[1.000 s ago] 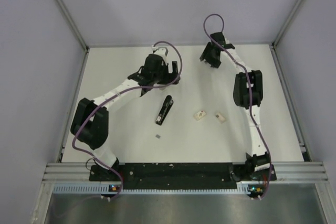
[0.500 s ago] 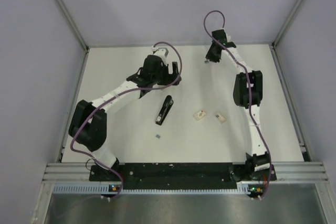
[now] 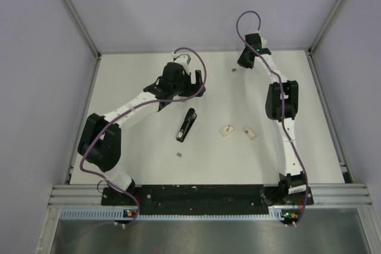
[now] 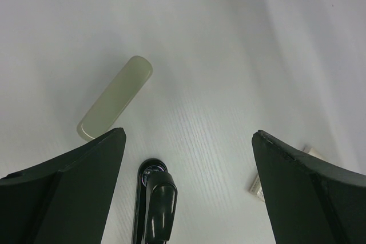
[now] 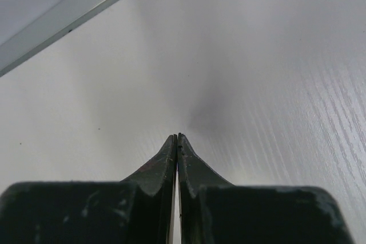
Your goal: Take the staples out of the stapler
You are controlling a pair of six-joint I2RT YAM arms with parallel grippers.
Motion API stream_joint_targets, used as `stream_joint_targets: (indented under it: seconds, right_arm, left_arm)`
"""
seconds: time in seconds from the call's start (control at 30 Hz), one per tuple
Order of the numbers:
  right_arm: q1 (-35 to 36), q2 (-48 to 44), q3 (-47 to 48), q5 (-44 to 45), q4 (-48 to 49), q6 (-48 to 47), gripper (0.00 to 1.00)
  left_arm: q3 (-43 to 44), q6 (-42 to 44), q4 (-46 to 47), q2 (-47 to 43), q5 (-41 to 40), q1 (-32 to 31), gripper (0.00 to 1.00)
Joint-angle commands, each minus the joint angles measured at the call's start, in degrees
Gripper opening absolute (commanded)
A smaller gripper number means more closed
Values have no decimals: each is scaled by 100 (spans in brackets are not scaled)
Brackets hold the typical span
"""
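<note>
The slim black stapler [image 3: 186,125] lies on the white table near the middle, its rounded end [image 4: 153,198] at the bottom of the left wrist view. Just beyond that end my left gripper [image 3: 180,93] hovers with its jaws wide open [image 4: 189,135] and nothing between them. At the far side of the table my right gripper [image 3: 245,61] is shut [image 5: 177,136], its fingertips pressed together with nothing between them. I cannot make out any staples for certain. A tiny grey bit [image 3: 234,70] lies just left of the right gripper.
A pale olive-grey short bar [image 4: 116,98] lies ahead of the left gripper. Two small beige pieces [image 3: 226,129] [image 3: 250,133] sit right of the stapler. Another tiny grey bit [image 3: 180,155] lies nearer the front. Metal rails [image 3: 86,34] and grey walls edge the table.
The right gripper has gone from open to shut and drawn slightly right and back. This uncovers the tiny grey bit on the table. The left arm has barely moved.
</note>
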Motion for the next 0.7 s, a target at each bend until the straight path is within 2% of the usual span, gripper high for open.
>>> stream_joint_targets:
  seconds: [0.0, 0.07, 0.2, 0.67]
  right_arm:
    - [-20, 115, 352, -42, 368, 53, 2]
    - [-11, 177, 387, -138, 394, 79, 13]
    - [-20, 264, 405, -252, 385, 132, 23]
    - [103, 177, 72, -552, 386, 150, 24]
  left_arm:
    - [245, 15, 255, -76, -9, -15, 98]
    - [289, 6, 246, -23, 26, -15, 98]
    - [333, -2, 238, 30, 62, -7, 98]
    - [342, 15, 194, 56, 88, -15, 98]
